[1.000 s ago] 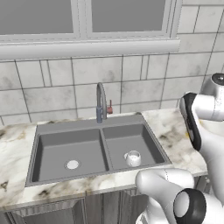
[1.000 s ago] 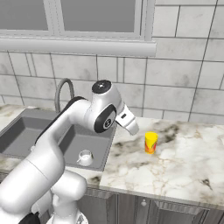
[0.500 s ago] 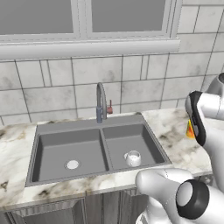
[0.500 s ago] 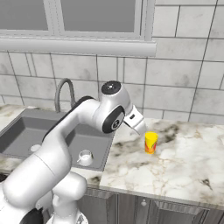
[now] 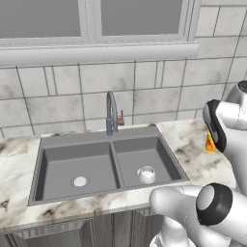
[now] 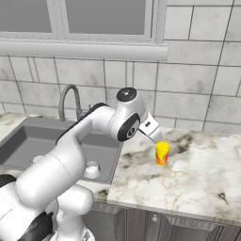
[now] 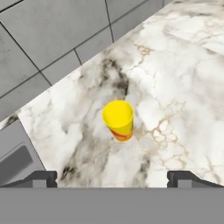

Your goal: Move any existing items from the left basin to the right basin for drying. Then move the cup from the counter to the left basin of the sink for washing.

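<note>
The yellow cup (image 7: 118, 119) with its red-orange band stands upright on the marble counter (image 7: 175, 87), right of the sink (image 6: 28, 141). My gripper (image 7: 112, 178) hangs above it, open and empty, with the cup centred ahead between the two fingertips. From the right base view the gripper (image 6: 156, 137) sits just above and left of the cup (image 6: 162, 153). The white mug (image 5: 146, 174) rests in the narrower right basin (image 5: 154, 154). The wider left basin (image 5: 58, 164) holds just its drain. My arm hides most of the cup (image 5: 210, 142) in the left base view.
A curved grey faucet (image 5: 112, 115) with a red lever rises behind the sink's divider. A tiled wall (image 6: 188, 89) runs close behind the cup. Open marble counter (image 6: 202, 164) extends to the right of the cup. A sink corner (image 7: 13, 162) shows at the hand view's left.
The arm has swung further right, bringing the open gripper over the yellow cup. Cup and mug have not moved.
</note>
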Controlling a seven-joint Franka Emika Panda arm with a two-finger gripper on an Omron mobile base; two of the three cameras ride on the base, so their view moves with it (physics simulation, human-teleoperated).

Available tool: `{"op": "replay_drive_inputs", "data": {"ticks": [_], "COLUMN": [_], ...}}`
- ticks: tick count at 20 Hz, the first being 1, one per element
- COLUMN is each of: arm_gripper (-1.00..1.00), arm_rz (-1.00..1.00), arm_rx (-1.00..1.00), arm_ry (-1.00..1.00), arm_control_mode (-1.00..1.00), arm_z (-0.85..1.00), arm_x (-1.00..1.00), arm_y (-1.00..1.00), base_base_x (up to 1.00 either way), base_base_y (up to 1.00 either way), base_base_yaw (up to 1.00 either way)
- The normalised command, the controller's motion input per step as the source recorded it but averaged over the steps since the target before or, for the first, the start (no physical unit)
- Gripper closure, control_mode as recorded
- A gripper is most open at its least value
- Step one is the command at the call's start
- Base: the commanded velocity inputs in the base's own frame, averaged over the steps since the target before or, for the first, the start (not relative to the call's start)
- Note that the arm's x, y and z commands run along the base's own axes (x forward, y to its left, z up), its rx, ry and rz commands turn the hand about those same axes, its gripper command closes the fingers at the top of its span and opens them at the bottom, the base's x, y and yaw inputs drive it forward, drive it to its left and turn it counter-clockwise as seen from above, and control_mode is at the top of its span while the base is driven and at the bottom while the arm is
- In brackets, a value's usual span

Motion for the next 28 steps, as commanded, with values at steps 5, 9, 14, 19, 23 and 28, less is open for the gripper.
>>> {"op": "replay_drive_inputs", "data": {"ticks": [5,9,14,19,23,28], "arm_gripper": [-1.00,-1.00,-1.00,-1.00,-1.00,-1.00], "arm_rz": [0.04,0.02,0.00,0.01,0.02,0.03], "arm_rx": [0.00,0.00,0.00,0.00,0.00,0.00], "arm_ry": [0.00,0.00,0.00,0.00,0.00,0.00], "arm_control_mode": [-1.00,-1.00,-1.00,-1.00,-1.00,-1.00], "arm_z": [-0.18,-0.25,-0.20,-0.11,-0.11,-0.17], "arm_x": [0.22,0.04,0.00,0.11,0.18,0.15], "arm_y": [-0.04,-0.05,-0.11,-0.05,-0.02,-0.02], "base_base_x": [0.00,0.00,0.00,0.00,0.00,0.00], "base_base_y": [0.00,0.00,0.00,0.00,0.00,0.00], "base_base_yaw": [0.00,0.00,0.00,0.00,0.00,0.00]}}
